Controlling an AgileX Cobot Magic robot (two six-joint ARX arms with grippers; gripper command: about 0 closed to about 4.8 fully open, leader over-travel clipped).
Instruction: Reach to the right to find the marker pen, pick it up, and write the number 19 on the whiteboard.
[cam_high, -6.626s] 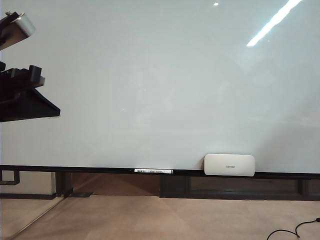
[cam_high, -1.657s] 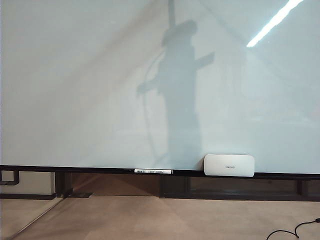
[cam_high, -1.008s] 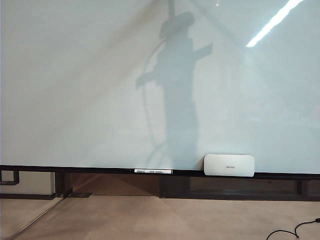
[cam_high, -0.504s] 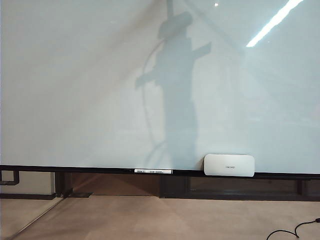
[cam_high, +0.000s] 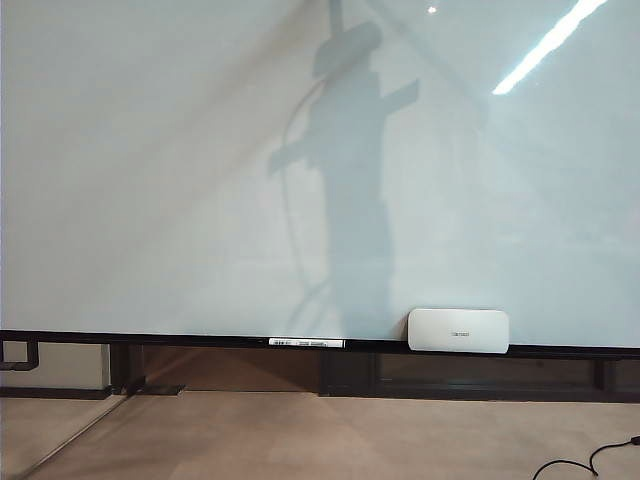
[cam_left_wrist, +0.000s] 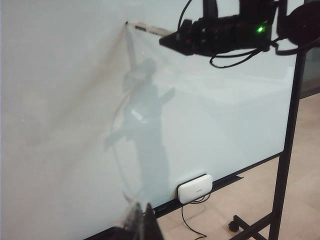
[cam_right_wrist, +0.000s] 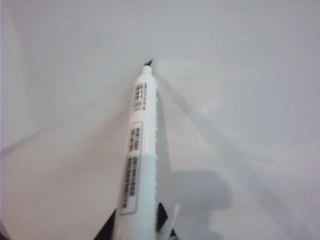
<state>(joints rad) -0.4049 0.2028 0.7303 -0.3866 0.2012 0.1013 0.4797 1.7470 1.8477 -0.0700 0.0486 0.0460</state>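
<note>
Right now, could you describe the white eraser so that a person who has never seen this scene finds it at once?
Find the whiteboard that fills most of the exterior view, then follow its dark lower ledge toward the right. The eraser rests there, a white rounded rectangle. The only other thing on that ledge is a thin marker lying flat to its left, far slimmer.

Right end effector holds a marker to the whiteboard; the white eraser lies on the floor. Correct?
No: the exterior view shows the eraser on the ledge of the whiteboard, not the floor. The right end effector holds the marker to it.
</note>
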